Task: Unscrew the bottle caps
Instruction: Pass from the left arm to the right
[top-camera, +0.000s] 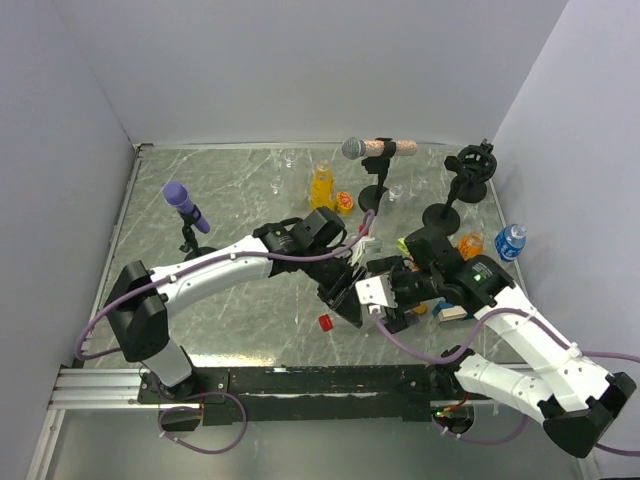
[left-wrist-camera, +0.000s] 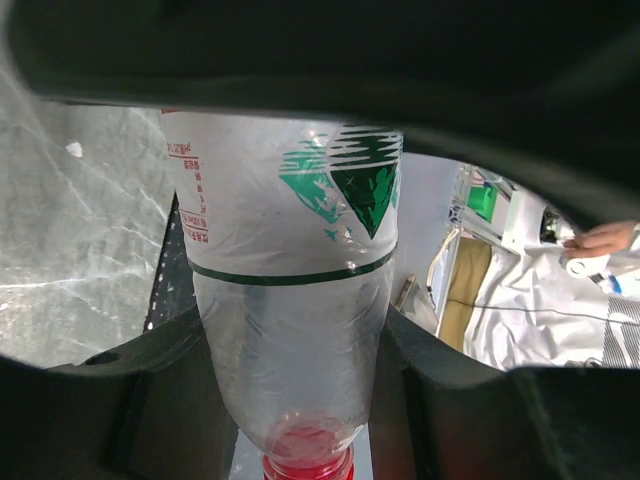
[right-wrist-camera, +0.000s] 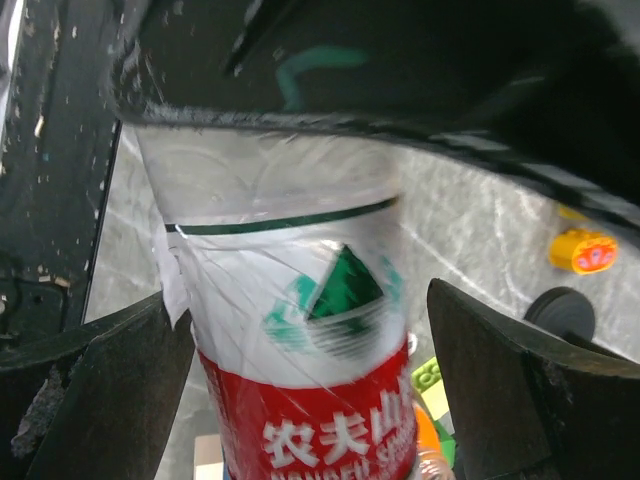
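A clear bottle with a red-white label (left-wrist-camera: 290, 230) lies between both grippers at mid-table. My left gripper (left-wrist-camera: 295, 400) is shut on its shoulder, and both fingers (left-wrist-camera: 120, 400) press the plastic. Something red (left-wrist-camera: 308, 465) sits at its neck, cut off by the frame edge; I cannot tell whether it is a cap. My right gripper (right-wrist-camera: 300, 390) is open around the labelled body (right-wrist-camera: 300, 340), with a gap at the right finger (right-wrist-camera: 520, 400). A loose red cap (top-camera: 325, 322) lies on the table in front of the left gripper (top-camera: 343, 290) and the right gripper (top-camera: 385, 292). The yellow-orange juice bottle (top-camera: 321, 185) stands at the back. The small blue-labelled bottle (top-camera: 511, 241) stands far right.
Two microphones on stands are here: purple (top-camera: 185, 205) at left, grey-pink (top-camera: 375, 148) at back centre; black (top-camera: 470, 165) stands with no microphone are at back right. A yellow-orange toy (top-camera: 344, 203) sits by the juice bottle. Green bricks (top-camera: 410, 245) and an orange object (top-camera: 470, 243) lie near the right arm.
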